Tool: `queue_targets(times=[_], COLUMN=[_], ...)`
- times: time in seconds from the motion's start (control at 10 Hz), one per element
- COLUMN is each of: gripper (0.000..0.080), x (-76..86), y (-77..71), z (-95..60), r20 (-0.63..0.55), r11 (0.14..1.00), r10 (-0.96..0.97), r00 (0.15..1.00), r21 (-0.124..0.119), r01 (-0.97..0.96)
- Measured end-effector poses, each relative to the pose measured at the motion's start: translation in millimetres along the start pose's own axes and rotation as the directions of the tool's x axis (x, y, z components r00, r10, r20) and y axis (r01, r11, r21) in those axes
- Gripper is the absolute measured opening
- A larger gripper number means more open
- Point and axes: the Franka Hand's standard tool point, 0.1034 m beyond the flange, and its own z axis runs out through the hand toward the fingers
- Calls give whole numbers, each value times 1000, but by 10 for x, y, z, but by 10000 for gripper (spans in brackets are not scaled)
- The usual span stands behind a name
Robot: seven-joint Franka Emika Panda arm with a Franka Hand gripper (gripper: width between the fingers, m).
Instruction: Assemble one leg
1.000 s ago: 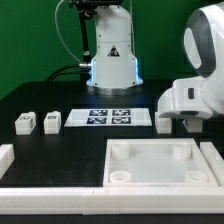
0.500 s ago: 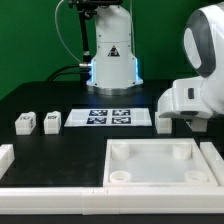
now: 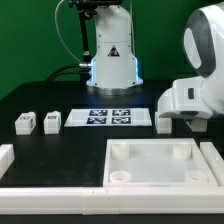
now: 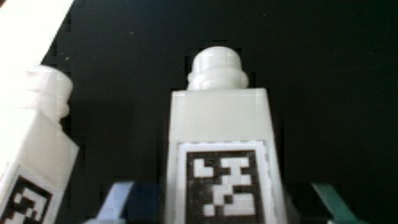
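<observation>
One leg (image 4: 221,120) on the table (image 4: 302,60), dead centre between the gripper (image 4: 222,205) fingers (image 4: 121,200), long axis crosswise to their closing line, knob end pointing away, can't tell if pinched yet tbh.

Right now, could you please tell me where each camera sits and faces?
Exterior view: off the arm, facing the robot's base across the black table; arm's end at the exterior view's right.
Wrist view: on the wrist, looking along the jaws at a tagged white leg.
Shared: the black table and that leg; the exterior view shows that leg partly.
</observation>
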Motion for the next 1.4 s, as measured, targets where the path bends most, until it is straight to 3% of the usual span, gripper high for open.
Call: queue_targets(times=[0.1, 0.2, 0.4, 0.5, 0.6, 0.7, 0.9, 1.0, 1.1, 1.2, 1.3, 1.4], gripper=[291, 291, 291, 291, 291, 291, 291, 291, 291, 291, 291, 291], x=[-81, -171, -495, -563, -448, -465, -391, -427, -386, -314, -217, -193], y=[135, 322, 645, 682, 624, 629, 623, 787, 1079, 1105, 1103, 1121], z=[-214, -506, -912, -1091, -1093, -1055, -1169, -1328, -1836, -2091, -2337, -2378], r20=[13, -11, -24, -90, -262, -341, -544, -583, -656, -725, -809, -886], r11=[999, 998, 995, 997, 996, 996, 994, 987, 981, 983, 982, 984], r10=[-47, -70, -94, -75, -71, -66, -54, -124, -149, -127, -128, -108], r00=[999, 998, 995, 993, 962, 938, 837, 803, 740, 677, 574, 450], r21=[-5, 9, 20, 26, 35, 36, 47, 8, -7, -3, -23, -31], r01=[47, 70, 94, 77, 84, 83, 95, 158, 191, 181, 188, 176])
